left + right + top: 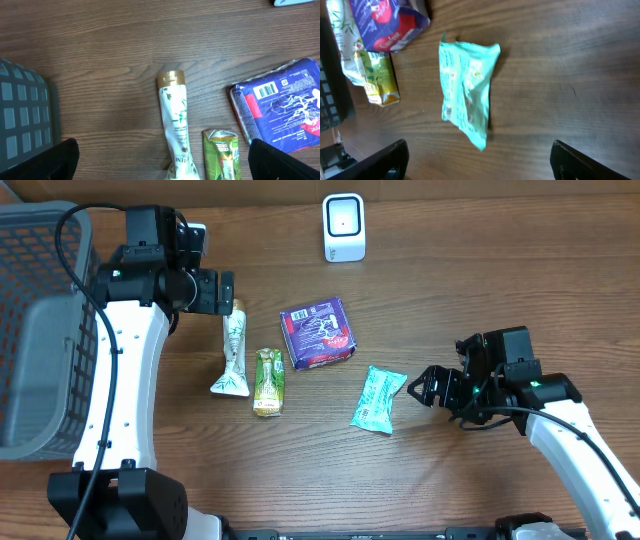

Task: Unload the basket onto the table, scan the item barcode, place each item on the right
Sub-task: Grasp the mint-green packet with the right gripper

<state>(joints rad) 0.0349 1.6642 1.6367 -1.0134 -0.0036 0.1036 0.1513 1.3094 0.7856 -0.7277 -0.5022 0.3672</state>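
Teal pouch [466,90] — ahead of wide jaws.

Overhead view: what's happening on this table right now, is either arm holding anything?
Neither arm holds anything. The left tool hangs open over the capped end of the white tube, and the right tool sits open just right of the mint-green packet. A green pouch and a purple package lie untouched between them. The white scanner stands at the table's far edge, so no barcode has been presented yet.
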